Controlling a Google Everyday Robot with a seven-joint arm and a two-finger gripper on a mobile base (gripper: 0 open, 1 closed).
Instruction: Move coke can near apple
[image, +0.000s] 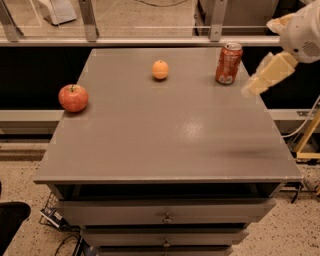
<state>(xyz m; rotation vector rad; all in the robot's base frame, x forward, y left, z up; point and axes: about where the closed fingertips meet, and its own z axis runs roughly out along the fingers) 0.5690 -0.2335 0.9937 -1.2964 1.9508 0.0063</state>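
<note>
In the camera view, the hand hangs over the far right edge of the counter, tilted down toward the surface and holding nothing. Its tip is in view, and it is set wide open.

The coke can stands upright just beside the hand, on the side toward the counter's middle and a little farther back, apart from it. Beyond the can from the hand sits a small orange. The apple lies well apart from the hand, at the opposite edge of the counter and nearer the front.

The can is probably light and thin-walled, with a smooth painted side that could slip or dent under a hard squeeze, and being tall and narrow it would tip from a sideways knock. The best hold looks to be across its middle, level, with moderate pressure. The carry then runs across the counter, passing in front of the orange.
</note>
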